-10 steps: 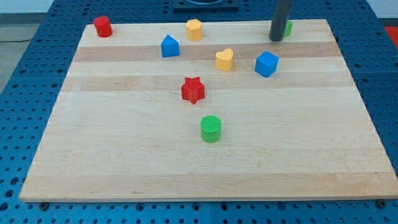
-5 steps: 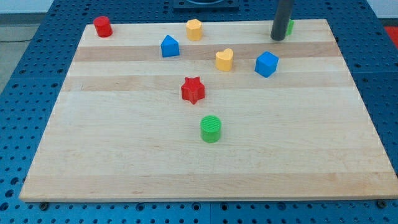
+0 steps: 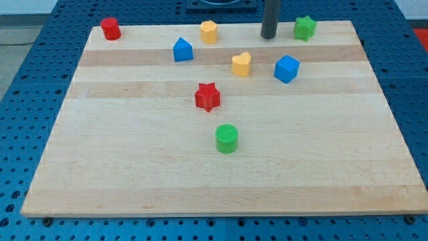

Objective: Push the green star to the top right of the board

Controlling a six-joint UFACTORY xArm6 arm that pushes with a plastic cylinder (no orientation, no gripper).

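The green star [image 3: 305,27] sits near the board's top edge, towards the view's right. My tip [image 3: 269,36] rests on the board to the left of the star, a small gap apart from it. The rod rises straight up out of the view's top. The star is fully in sight.
A wooden board [image 3: 134,174] carries a red cylinder [image 3: 110,29] at top left, a yellow hexagonal block [image 3: 208,31], a blue house-shaped block [image 3: 182,50], a yellow heart [image 3: 241,64], a blue cube [image 3: 286,69], a red star [image 3: 207,97] and a green cylinder [image 3: 227,138].
My tip has slid to the left along the top edge, away from the green star. The star, half hidden behind the rod before, now shows in full.
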